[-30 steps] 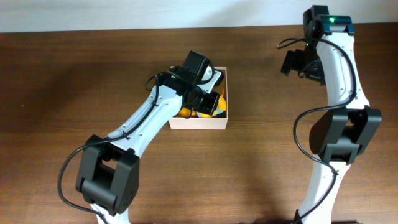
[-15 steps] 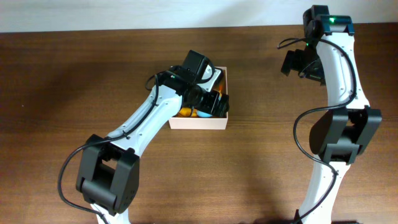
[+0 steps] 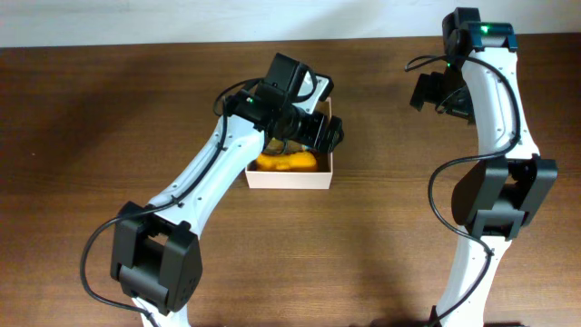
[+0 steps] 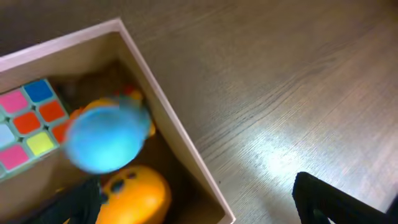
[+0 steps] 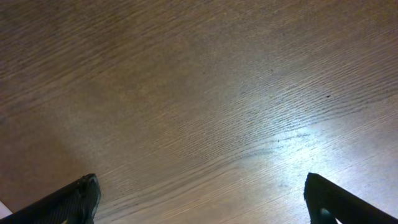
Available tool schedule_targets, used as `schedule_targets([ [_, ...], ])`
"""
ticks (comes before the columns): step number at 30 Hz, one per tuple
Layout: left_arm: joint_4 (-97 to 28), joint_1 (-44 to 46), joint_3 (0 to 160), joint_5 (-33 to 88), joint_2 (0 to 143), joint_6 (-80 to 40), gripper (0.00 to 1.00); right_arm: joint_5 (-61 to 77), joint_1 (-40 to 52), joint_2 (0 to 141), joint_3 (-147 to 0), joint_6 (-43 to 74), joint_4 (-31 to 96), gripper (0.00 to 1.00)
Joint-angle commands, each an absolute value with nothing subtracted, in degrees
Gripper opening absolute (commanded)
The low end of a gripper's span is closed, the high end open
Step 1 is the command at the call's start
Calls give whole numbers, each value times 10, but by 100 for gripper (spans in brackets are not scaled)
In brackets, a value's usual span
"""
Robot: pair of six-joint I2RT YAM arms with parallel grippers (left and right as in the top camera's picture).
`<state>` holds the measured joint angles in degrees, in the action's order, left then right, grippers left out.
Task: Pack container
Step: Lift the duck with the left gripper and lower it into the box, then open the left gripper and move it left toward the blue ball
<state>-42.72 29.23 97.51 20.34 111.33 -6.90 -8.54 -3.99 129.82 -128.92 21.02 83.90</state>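
The container (image 3: 289, 178) is a shallow white-walled box at the table's middle. In the left wrist view its wall (image 4: 177, 127) runs diagonally. Inside lie an orange toy (image 4: 134, 196), a cube with coloured squares (image 4: 31, 118) and a blurred blue ball (image 4: 106, 137). My left gripper (image 3: 318, 134) hovers over the box's right rim, open and holding nothing; its midpoint (image 4: 199, 208) sits above the wall, one finger over the box and one over the table. From overhead the orange toy (image 3: 286, 162) shows. My right gripper (image 3: 434, 94) hangs open at the far right, over bare wood (image 5: 205, 202).
Dark wooden table (image 3: 109, 109) stretches to both sides of the box. A pale wall strip (image 3: 182, 18) borders the table's far edge. The right arm's base stands at the front right (image 3: 495, 195).
My left gripper has opened and let go of a toy into the box, then moved up and toward the far right rim. The right arm has stayed still.
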Motion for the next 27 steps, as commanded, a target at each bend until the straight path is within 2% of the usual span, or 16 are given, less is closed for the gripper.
schedule_targets([
  [1,-436,291,985,216,1113,-70,99,-86,-42,1298,-1289,215,839,99],
  [14,-440,241,985,201,1113,-68,99,-86,-42,1298,-1289,215,839,99],
  [20,-455,175,985,197,1113,-66,99,-86,-42,1298,-1289,215,839,99],
  [27,-540,81,985,162,1113,-61,99,-86,-42,1298,-1289,215,839,99],
])
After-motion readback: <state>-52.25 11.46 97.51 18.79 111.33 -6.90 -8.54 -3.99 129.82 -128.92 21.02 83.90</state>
